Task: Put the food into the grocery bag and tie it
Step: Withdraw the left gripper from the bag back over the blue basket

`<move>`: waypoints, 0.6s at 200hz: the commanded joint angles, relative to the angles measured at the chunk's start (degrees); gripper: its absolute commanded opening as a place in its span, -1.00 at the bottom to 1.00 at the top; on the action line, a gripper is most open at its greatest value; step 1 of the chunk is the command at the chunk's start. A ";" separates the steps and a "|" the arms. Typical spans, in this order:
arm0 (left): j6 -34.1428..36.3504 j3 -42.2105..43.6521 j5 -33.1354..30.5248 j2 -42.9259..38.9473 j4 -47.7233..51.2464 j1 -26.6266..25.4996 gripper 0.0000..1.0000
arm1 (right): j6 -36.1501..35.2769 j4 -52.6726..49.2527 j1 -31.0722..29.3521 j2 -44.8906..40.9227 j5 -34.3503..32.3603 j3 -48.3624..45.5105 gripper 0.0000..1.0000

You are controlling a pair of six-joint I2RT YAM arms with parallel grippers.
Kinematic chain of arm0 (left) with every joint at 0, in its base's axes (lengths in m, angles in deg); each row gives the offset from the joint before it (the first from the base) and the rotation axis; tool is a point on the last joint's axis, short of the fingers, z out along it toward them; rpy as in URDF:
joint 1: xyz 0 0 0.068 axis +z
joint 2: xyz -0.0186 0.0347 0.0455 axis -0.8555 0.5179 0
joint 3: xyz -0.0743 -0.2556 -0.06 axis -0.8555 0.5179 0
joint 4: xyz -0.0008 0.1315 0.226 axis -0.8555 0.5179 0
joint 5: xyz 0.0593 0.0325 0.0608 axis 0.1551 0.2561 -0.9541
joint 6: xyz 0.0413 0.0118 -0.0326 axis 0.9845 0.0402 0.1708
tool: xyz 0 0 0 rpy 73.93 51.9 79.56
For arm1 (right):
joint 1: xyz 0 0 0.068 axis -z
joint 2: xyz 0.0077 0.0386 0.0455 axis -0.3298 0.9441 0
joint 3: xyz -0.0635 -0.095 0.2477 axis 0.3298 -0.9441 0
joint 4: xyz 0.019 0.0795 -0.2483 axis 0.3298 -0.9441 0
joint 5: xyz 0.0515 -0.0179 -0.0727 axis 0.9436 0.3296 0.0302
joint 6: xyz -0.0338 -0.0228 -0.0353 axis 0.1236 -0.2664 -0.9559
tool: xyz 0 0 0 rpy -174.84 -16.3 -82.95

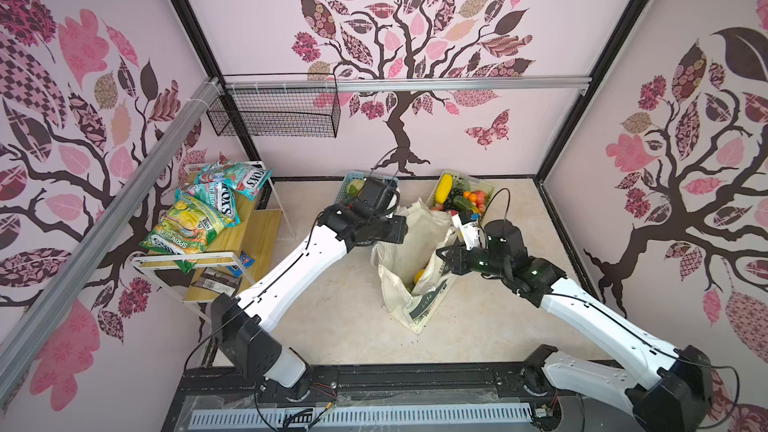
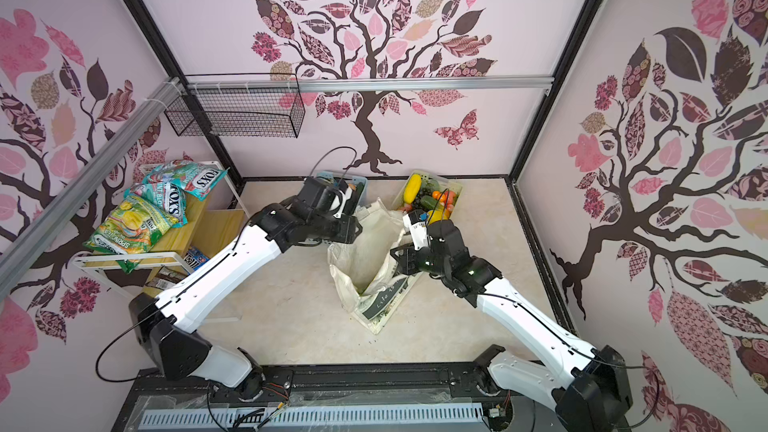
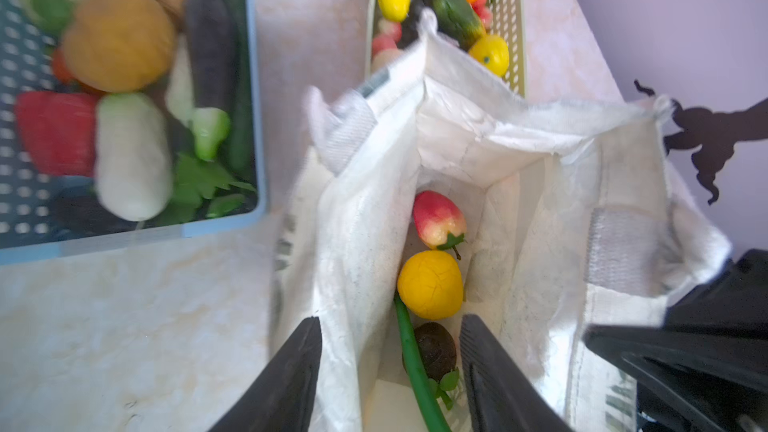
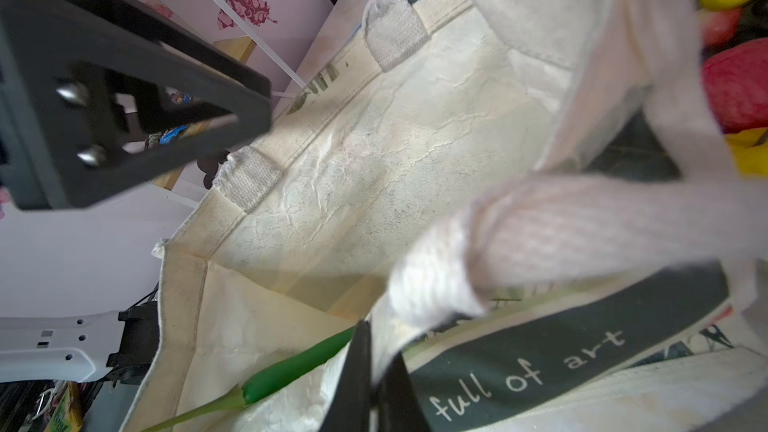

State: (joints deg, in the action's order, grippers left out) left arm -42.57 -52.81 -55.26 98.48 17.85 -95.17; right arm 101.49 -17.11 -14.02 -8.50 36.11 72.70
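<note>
The blue basket on the left holds much of the food. Beside it the left jaws hang released and empty over the grocery bag, seemingly straddling one wall. A careless lift could snag the cloth and topple it. The bag stands open on the tabletop, a yellow fruit at its bottom. The right jaws clench its rim, and a slip there would let the mouth collapse.
</note>
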 commanded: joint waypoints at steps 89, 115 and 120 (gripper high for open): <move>2.45 1.35 -26.37 2.44 -3.08 11.38 0.30 | 3.35 -1.13 -0.39 -5.63 1.61 4.83 -0.87; -0.07 3.35 -18.85 5.15 -7.22 16.13 0.32 | 3.91 -1.43 -0.38 -6.34 0.71 4.38 -0.87; -0.25 3.40 -18.09 5.92 -7.69 16.82 0.32 | 3.91 -1.57 -0.42 -6.33 0.60 4.38 -0.88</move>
State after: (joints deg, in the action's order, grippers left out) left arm -41.33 -51.74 -76.41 102.20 14.29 -81.71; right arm 104.88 -19.80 -14.07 -12.83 37.59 74.40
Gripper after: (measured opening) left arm 0.657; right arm 0.065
